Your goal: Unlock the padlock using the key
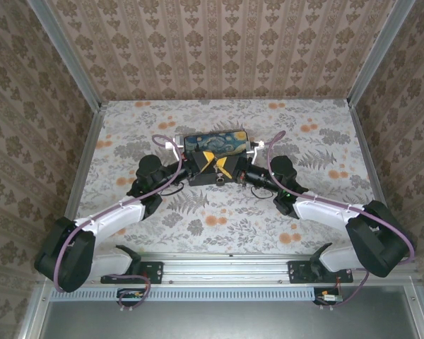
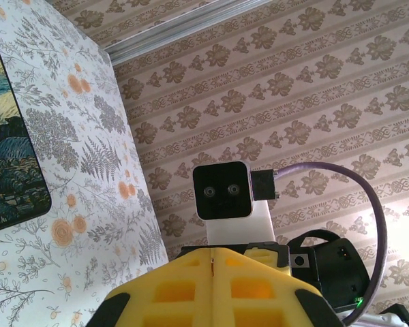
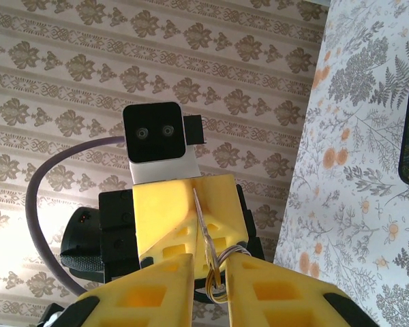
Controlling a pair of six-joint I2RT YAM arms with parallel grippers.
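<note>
Both fingers of the left gripper (image 2: pixel 212 253) are pressed fully together on the thin key (image 3: pixel 202 221). Its wire ring (image 3: pixel 218 289) hangs inside the narrowly parted right gripper (image 3: pixel 210 267), just opposite.

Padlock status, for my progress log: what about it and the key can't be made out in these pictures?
- Padlock: top view, too small, just below the left gripper and right gripper on the front of the box.
- Key: right wrist view, an edge-on metal sliver, unidentifiable.
- Right grip: same view, wire ring sits in the jaw gap, contact unclear.
</note>
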